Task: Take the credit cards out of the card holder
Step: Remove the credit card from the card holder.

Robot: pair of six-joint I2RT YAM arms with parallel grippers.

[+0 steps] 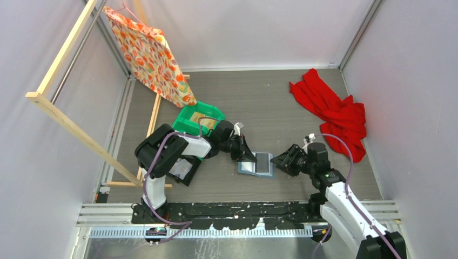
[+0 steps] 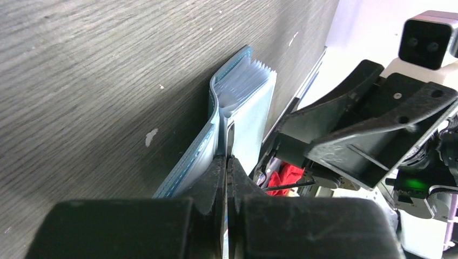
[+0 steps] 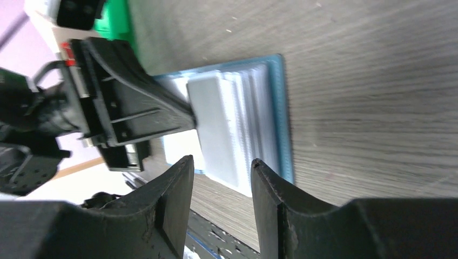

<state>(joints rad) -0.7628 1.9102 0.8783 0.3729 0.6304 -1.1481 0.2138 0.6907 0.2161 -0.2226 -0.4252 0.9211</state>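
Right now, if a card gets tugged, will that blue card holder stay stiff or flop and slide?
Probably floppy: the card holder bends visibly in the left wrist view. It looks thin and light, so it would likely slide on the smooth table, though the left gripper pinching one flap should anchor it.
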